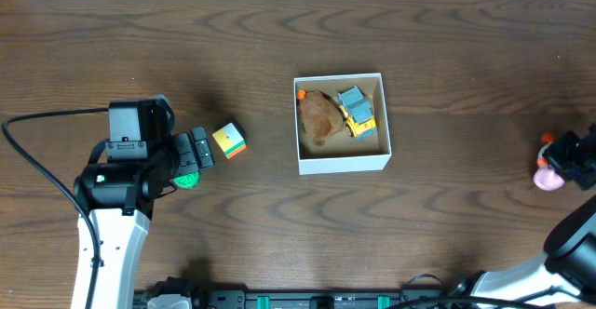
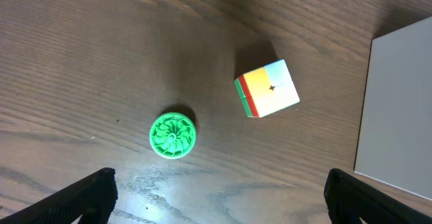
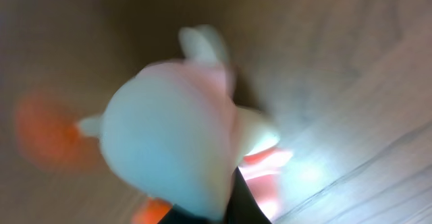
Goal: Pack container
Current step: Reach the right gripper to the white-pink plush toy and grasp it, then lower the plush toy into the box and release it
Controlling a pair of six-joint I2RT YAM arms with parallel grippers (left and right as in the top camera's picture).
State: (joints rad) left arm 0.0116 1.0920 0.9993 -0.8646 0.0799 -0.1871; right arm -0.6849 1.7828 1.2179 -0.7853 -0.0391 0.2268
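Container (image 1: 343, 164) is set open side up near the middle of the desk (image 1: 447, 39). Three things are lodged inside it. A brown plush toy (image 1: 318, 116) is on the left-arm side. A yellow-and-grey toy vehicle (image 1: 358, 113) is touching the plush. A small orange piece (image 1: 301, 93) is in a far corner. Bare floor is left along the near wall, so room for more is judged to remain.

Left pincer (image 1: 199, 149) is hung on the left-arm side of the container. It is released, with its fingers spread wide at the lower corners of the left wrist view (image 2: 223, 198). Two loose pieces are framed beneath it, apart from each other. A colour-tiled puzzle cube (image 2: 268, 88) is nearer the container's white wall (image 2: 398, 102), and a green ribbed disc (image 2: 173, 135) is farther from it. The wide spread is read as readiness for a pick; which piece is meant cannot be told.

Right pincer (image 1: 564, 160) is held well out on the opposite side of the container, at a pink toy (image 1: 548, 177) with orange parts. In the right wrist view the toy (image 3: 169, 136) is blurred and fills the frame, and the fingertips show at the bottom centre. The pincer is clenched on the toy.

Packing is judged partly done, with three pieces outside the container.
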